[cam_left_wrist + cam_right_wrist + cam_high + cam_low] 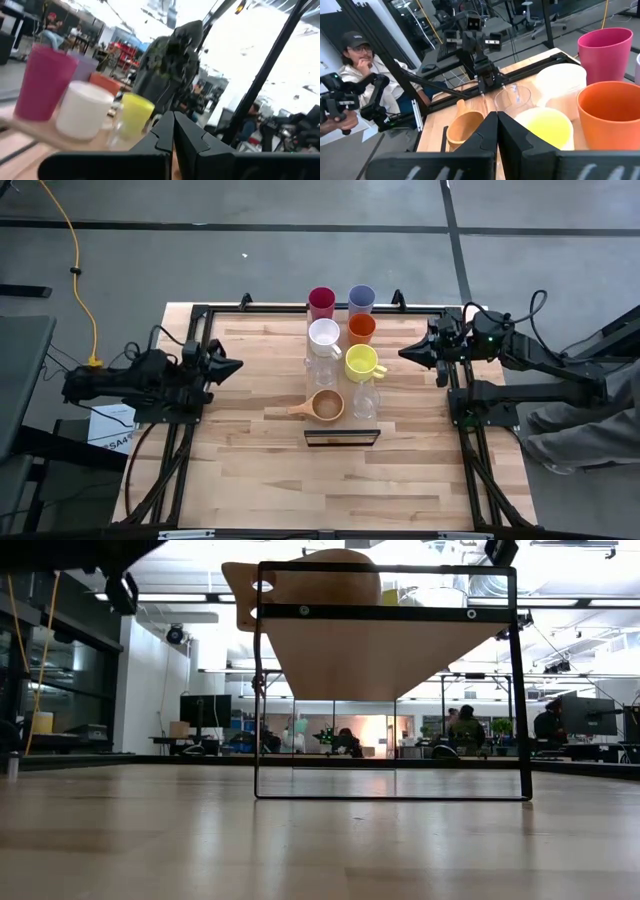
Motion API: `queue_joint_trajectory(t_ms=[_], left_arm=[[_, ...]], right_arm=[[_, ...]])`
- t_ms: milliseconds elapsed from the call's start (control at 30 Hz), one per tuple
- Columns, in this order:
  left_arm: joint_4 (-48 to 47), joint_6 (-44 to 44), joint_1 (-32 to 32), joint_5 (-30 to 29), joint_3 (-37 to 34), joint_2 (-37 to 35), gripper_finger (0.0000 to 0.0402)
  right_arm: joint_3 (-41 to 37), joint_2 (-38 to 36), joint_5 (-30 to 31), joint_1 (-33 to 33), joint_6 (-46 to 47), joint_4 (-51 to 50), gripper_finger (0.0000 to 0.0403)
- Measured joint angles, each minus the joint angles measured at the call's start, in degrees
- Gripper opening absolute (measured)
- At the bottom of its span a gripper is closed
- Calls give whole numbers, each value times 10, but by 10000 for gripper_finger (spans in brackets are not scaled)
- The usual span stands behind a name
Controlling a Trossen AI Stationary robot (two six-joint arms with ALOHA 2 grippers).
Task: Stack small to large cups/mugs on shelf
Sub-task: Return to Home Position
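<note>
- Jaws on your left gripper (236,366) are pressed together tip to tip with nothing between them. It sits at the left of the high view, about mid-height, pointing toward the cups.
- Your right gripper (404,353) matches it, with its fingers closed on each other and empty. It is at the right of the frame and points at the cups from the other side.
- Both grippers are well apart from the cups, one on each flank.
- You see the shelf (380,655) from underneath in the low view, raised on a thin black frame (516,690) in the upper middle of that frame.
- In the high view the cups stand upright in two columns, upper middle of the frame.
- Left column, top to bottom: crimson tumbler (321,302), white mug (324,335), clear glass (322,369), wooden handled cup (326,406) with its handle pointing left.
- Right column, top to bottom: lavender tumbler (361,299), orange tumbler (361,328), yellow mug (361,362), second clear glass (365,401).
- Each cup stands just beside its neighbours.
- A person (365,70) in a cap sits beyond the table in the right wrist view.
</note>
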Motion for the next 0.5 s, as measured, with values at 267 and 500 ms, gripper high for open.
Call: queue_joint_trajectory(t_ms=[267, 500], left_arm=[[2, -22, 0, 17, -57, -70, 0], [57, -50, 0, 32, -131, -123, 0]], right_arm=[[0, 0, -1, 0, 38, -1, 0], [0, 0, -1, 0, 65, 1, 0]])
